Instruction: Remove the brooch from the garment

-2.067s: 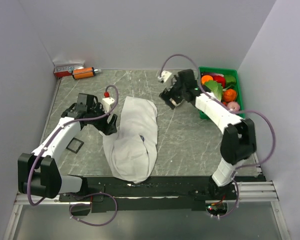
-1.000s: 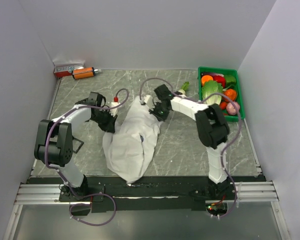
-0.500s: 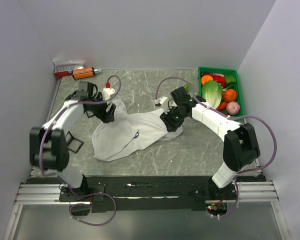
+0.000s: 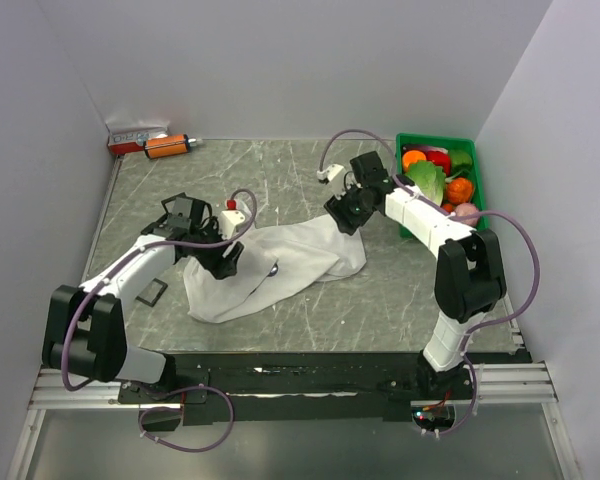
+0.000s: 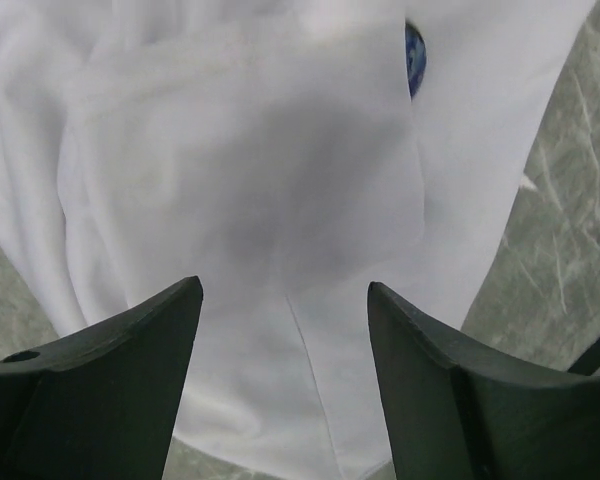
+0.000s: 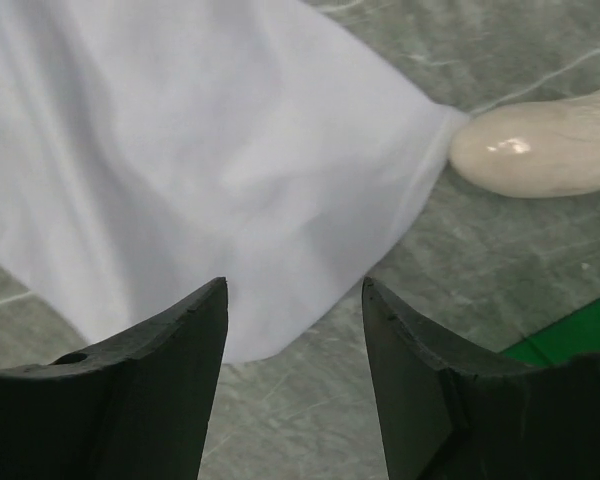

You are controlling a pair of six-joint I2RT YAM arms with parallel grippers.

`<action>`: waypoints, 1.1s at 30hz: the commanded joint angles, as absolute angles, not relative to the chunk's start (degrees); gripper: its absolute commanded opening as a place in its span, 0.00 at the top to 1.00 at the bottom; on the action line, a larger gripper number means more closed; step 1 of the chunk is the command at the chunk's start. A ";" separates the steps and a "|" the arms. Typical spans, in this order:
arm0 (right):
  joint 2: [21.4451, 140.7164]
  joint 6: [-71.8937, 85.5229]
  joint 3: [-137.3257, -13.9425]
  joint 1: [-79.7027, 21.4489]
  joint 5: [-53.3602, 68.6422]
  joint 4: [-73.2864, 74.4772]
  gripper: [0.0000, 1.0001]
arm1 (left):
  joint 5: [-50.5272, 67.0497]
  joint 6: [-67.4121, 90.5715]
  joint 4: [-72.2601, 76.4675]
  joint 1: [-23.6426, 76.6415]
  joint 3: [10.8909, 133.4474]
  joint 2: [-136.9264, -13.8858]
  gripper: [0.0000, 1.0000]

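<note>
The white garment (image 4: pixel 280 265) lies crumpled in a band across the table's middle. The brooch shows as a small dark spot (image 4: pixel 276 270) on it, and as a dark-blue disc half hidden under a fold at the top of the left wrist view (image 5: pixel 413 58). My left gripper (image 4: pixel 225 262) hangs open and empty over the cloth's left part (image 5: pixel 285 290), with cloth (image 5: pixel 250 180) between its jaws. My right gripper (image 4: pixel 345 215) is open and empty over the garment's right end (image 6: pixel 294 285), above the cloth's edge (image 6: pixel 230 170).
A green bin (image 4: pixel 438 138) of toy vegetables stands at the back right; its corner shows in the right wrist view (image 6: pixel 580 340). A pale oblong object (image 6: pixel 540 150) lies beside the cloth's edge. An orange bottle (image 4: pixel 168 146) and a box (image 4: pixel 135 135) sit back left. A black square frame (image 4: pixel 150 291) lies left.
Both arms pulled the garment out sideways from a long heap. Since half a second ago both grippers have left the cloth: the left moved nearer and right, the right moved back.
</note>
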State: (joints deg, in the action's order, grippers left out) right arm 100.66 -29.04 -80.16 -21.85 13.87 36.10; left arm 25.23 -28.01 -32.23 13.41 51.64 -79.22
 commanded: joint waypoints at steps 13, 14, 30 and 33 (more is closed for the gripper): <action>100.02 -29.79 -78.41 -19.60 9.94 31.20 0.36 | 14.25 -16.88 -20.04 22.41 64.51 -93.77 0.35; 100.19 -30.06 -78.22 -19.43 8.97 31.03 0.36 | 13.72 -16.79 -20.30 22.67 65.56 -95.17 0.36; 108.63 -31.55 -82.18 -17.23 7.29 33.49 0.36 | 13.71 -16.79 -25.03 22.94 71.36 -97.56 0.92; 109.60 -32.69 -82.35 -17.05 6.33 33.14 0.36 | 15.64 -18.28 -28.90 22.85 73.38 -93.53 0.96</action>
State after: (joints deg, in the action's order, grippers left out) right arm 109.30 -31.31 -79.20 -17.26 7.44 33.93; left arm 12.47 -16.91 -24.49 22.85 69.30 -99.20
